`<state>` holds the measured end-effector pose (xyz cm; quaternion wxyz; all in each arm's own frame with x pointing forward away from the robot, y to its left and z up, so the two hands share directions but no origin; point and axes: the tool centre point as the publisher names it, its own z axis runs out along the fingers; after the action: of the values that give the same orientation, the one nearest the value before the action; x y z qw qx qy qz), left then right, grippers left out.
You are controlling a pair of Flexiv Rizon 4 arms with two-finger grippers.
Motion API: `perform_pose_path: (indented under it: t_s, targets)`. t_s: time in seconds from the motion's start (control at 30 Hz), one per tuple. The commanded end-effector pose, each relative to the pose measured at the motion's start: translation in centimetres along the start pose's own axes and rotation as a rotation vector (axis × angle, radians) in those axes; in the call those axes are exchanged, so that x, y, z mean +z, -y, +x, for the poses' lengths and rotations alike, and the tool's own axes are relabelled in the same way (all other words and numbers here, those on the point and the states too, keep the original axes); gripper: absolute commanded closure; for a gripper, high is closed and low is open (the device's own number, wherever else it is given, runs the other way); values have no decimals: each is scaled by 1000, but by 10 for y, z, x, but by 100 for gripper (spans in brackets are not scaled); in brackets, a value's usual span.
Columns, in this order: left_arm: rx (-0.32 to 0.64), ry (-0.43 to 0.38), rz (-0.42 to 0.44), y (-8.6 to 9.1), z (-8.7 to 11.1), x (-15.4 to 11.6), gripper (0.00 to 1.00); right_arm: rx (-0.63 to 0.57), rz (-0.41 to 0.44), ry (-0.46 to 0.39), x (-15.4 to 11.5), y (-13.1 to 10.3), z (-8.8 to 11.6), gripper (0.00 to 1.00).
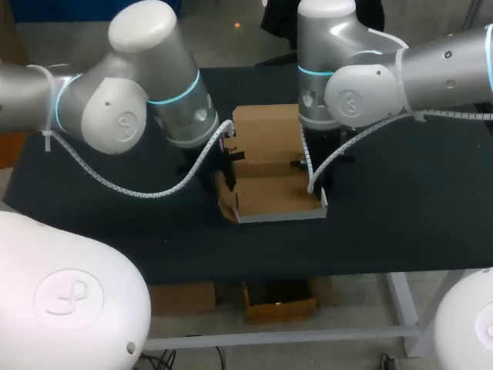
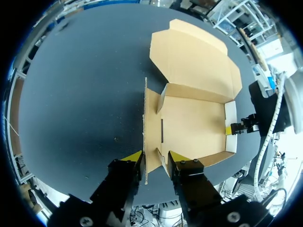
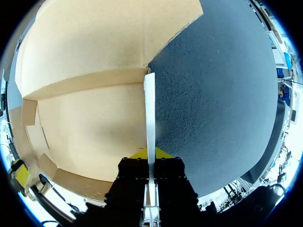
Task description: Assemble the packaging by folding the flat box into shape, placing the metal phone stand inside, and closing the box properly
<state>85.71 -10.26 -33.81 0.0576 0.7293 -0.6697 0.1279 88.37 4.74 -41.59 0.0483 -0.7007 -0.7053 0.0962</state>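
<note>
Your right gripper [image 3: 150,153] is pinched tight on the right wall of the box [image 1: 271,194]. Both yellow tips press the thin white edge of that wall from either side, with barely any gap between them. Your left gripper [image 2: 156,157] sits astride the opposite wall, and the cardboard edge runs straight up through it. It is part open and does not clamp the card.

You have the box near the middle of the dark table [image 1: 408,223]; it is brown inside and pale on its outer face. Its floor lies flat on the table, and the back wall, both side walls and a lower front wall are raised around it to make an open tray. The lid [image 1: 266,123] is joined to the back wall and stands open, leaning back above the table beyond it.

Your left arm comes in from the left and your right arm from the right. The two grippers face each other across the tray, one at each side wall.
</note>
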Motion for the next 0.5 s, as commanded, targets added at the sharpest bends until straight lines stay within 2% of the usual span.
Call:
perform_pose_path:
  t_s: [0.03,0.2,0.5]
  targets:
    - [18,-179,-51,6,-31,-14,66,0,3,2,0,0,0,100]
    - [34,-286,-98,12,-53,-20,65,0,3,2,0,0,0,100]
    - [30,-365,-139,20,-80,-13,66,0,3,2,0,0,0,100]
